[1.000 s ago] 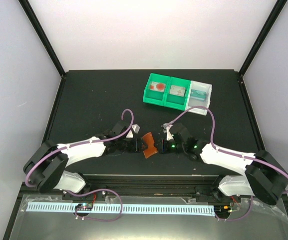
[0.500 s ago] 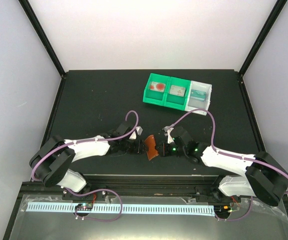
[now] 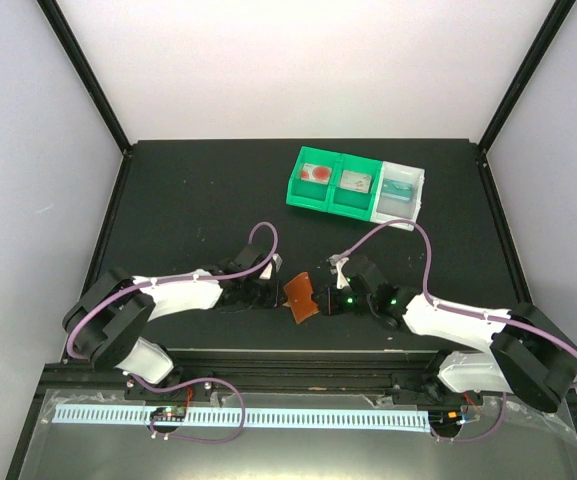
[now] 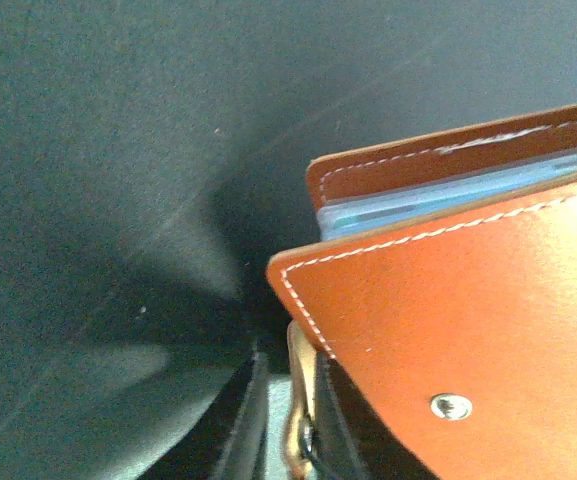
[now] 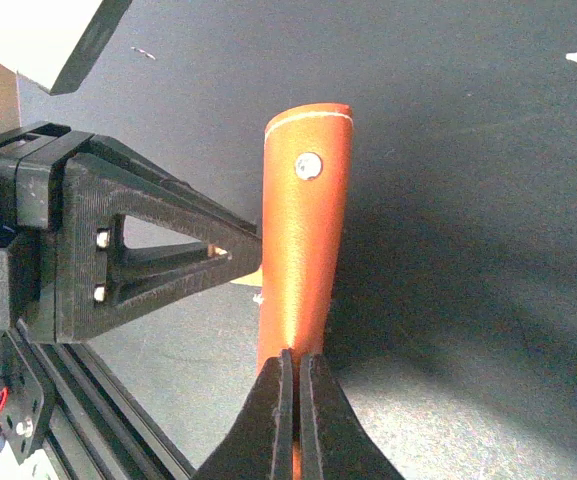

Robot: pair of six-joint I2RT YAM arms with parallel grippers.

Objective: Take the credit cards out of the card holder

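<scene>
The reddish-brown card holder [image 3: 301,296] stands on edge near the table's front, between both grippers. My right gripper [image 3: 321,300] is shut on its lower edge; in the right wrist view the jaws [image 5: 296,358] pinch the orange leather [image 5: 303,240], which rises upright with a snap stud. My left gripper [image 3: 273,291] meets the holder from the left. In the left wrist view its jaws [image 4: 290,362] are nearly together with the holder's tan rim between them. A pale blue credit card [image 4: 448,198] shows edge-on between the holder's two flaps [image 4: 468,320]. Other cards are hidden.
A green two-compartment bin [image 3: 333,185] and an adjoining white bin [image 3: 400,190] stand at the back right, with small items inside. The left gripper's black finger [image 5: 148,250] crosses the right wrist view. The table's black front rail [image 3: 288,355] runs just in front of the holder.
</scene>
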